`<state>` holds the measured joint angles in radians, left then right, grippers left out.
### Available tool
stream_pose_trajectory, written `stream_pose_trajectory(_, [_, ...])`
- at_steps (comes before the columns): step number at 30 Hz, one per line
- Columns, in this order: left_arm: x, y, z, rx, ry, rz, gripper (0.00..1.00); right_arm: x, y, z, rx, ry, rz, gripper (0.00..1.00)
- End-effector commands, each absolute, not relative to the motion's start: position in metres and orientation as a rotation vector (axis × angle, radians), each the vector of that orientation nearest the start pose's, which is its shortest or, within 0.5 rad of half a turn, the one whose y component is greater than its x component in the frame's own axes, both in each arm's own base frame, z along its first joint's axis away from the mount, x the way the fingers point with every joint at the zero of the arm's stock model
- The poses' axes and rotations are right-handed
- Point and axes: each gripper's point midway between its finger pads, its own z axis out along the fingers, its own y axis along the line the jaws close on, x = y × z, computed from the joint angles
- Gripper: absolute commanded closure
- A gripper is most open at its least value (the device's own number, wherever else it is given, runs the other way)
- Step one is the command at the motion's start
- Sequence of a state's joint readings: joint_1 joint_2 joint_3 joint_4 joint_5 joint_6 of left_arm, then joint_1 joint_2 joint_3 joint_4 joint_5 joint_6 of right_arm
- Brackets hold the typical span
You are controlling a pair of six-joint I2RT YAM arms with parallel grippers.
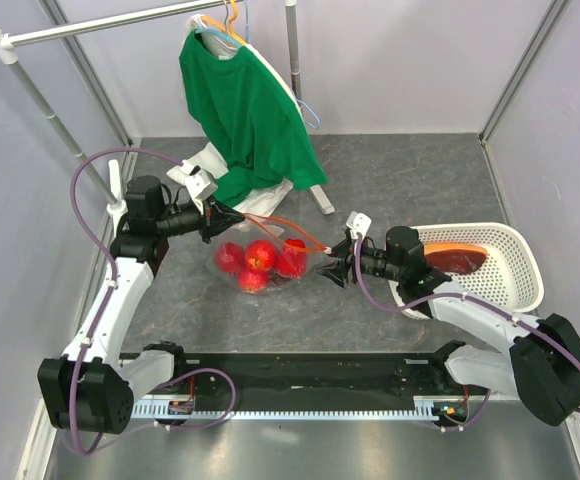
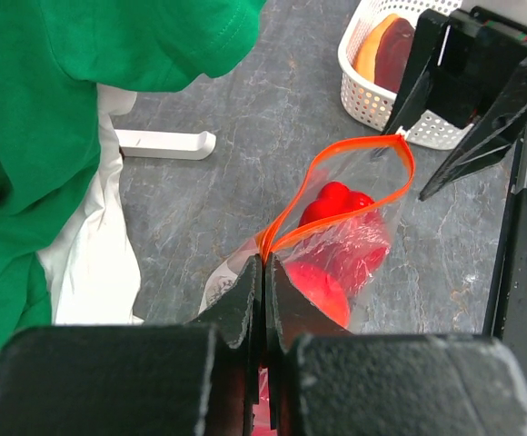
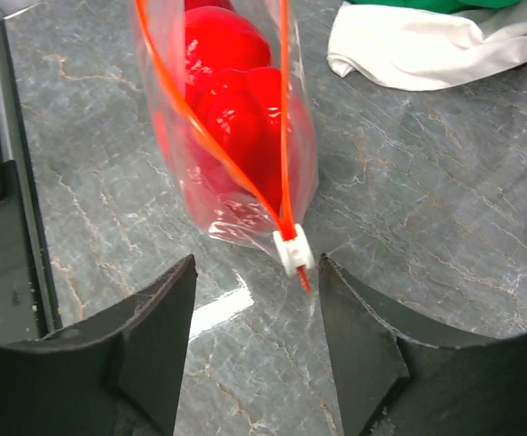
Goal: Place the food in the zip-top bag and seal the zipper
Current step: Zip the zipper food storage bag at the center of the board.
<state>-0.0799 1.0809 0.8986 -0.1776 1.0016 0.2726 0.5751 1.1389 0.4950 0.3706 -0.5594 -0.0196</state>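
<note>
The clear zip-top bag [image 1: 262, 262] hangs from my left gripper mid-table with glossy red fruits [image 1: 260, 256] inside; they also show in the right wrist view [image 3: 227, 91]. Its orange-red zipper [image 1: 285, 227] stands open in a loop [image 2: 372, 145]. My left gripper [image 1: 226, 217] is shut on the zipper's left end [image 2: 265, 245]. My right gripper [image 1: 332, 268] is open, its jaws wide on either side of the white slider knob [image 3: 293, 252], which it does not touch. The grape bunch is not visible.
A white basket [image 1: 515, 260] at the right holds an orange-and-dark-red item [image 1: 458, 255]. A green shirt [image 1: 245, 110] hangs from a rack at the back over white cloth [image 1: 210, 165]. A white rack foot [image 2: 164, 143] lies near the bag.
</note>
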Motion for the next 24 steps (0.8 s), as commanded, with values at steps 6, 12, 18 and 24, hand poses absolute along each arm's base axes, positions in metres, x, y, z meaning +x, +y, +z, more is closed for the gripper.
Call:
stream_pose_trajectory(6, [0.279,-0.167,0.284,0.983,1.486,-0.817,0.98,0.260,0.262,0.162,-0.896,1.580,0.800,0.28])
stream_pose_trajectory(12, [0.278,-0.167,0.280,0.981,1.497,-0.821,0.98,0.251,0.255,0.153,-0.927,1.574,0.812,0.26])
stream_pose_trajectory(18, [0.276,-0.167,0.281,0.979,1.499,-0.835,0.98,0.265,0.266,0.160,-0.913,1.551,0.835,0.25])
stream_pose_trajectory(24, [0.275,-0.166,0.279,0.984,1.502,-0.833,0.98,0.268,0.275,0.160,-0.924,1.541,0.872,0.32])
